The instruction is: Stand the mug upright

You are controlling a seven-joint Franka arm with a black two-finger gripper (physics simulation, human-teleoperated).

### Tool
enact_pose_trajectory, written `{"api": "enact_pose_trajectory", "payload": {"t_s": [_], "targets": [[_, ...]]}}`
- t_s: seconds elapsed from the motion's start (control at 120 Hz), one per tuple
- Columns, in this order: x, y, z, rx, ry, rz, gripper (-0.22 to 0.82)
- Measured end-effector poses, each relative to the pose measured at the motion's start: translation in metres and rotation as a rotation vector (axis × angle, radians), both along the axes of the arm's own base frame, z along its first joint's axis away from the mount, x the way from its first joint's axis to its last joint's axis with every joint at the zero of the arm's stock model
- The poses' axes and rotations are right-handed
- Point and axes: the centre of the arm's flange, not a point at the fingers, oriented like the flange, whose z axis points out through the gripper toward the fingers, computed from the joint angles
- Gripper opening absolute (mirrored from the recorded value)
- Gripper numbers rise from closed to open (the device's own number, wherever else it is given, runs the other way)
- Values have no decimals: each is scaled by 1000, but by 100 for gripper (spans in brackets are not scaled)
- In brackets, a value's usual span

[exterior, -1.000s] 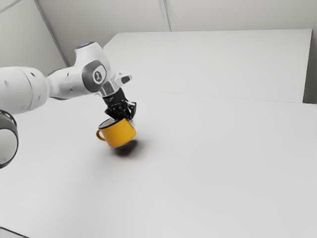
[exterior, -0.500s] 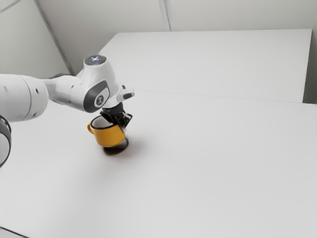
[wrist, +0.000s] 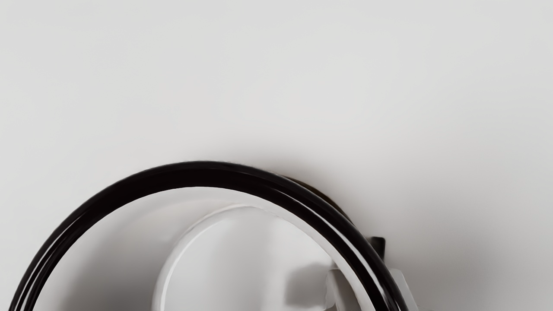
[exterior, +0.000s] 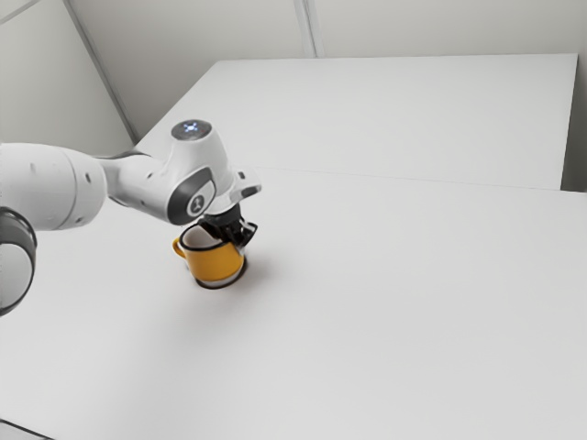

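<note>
The orange mug (exterior: 215, 264) has its black-rimmed mouth facing up, close to upright, with its handle toward the exterior view's left. Its base is at or just above the table; whether it touches I cannot tell. My gripper (exterior: 240, 242) is at the mug's side toward the exterior view's right. In the wrist view the mug's black rim (wrist: 203, 173) curves around its pale inside. There the gripper (wrist: 370, 278) pinches the mug's wall, one finger inside the cup and the other outside.
The white table (exterior: 385, 302) stretches toward the exterior view's right. Pale walls (exterior: 440, 27) stand behind it. A dark-edged corner of something lies at the exterior view's lower left.
The mug, held by my gripper, has come down toward the table and turned from a tilt to nearly upright. Over the last half second it also moved slightly toward the exterior view's right.
</note>
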Motion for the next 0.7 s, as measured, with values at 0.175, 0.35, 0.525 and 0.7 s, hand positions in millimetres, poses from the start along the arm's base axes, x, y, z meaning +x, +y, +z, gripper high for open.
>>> {"api": "enact_pose_trajectory", "payload": {"t_s": [0.175,0.35,0.525,0.7], "targets": [[1,-10,3,-23,-7,-9,19],[-1,-10,39,-29,-50,-18,42],[7,-7,96,-38,-104,-10,52],[16,0,152,-24,-113,3,57]]}}
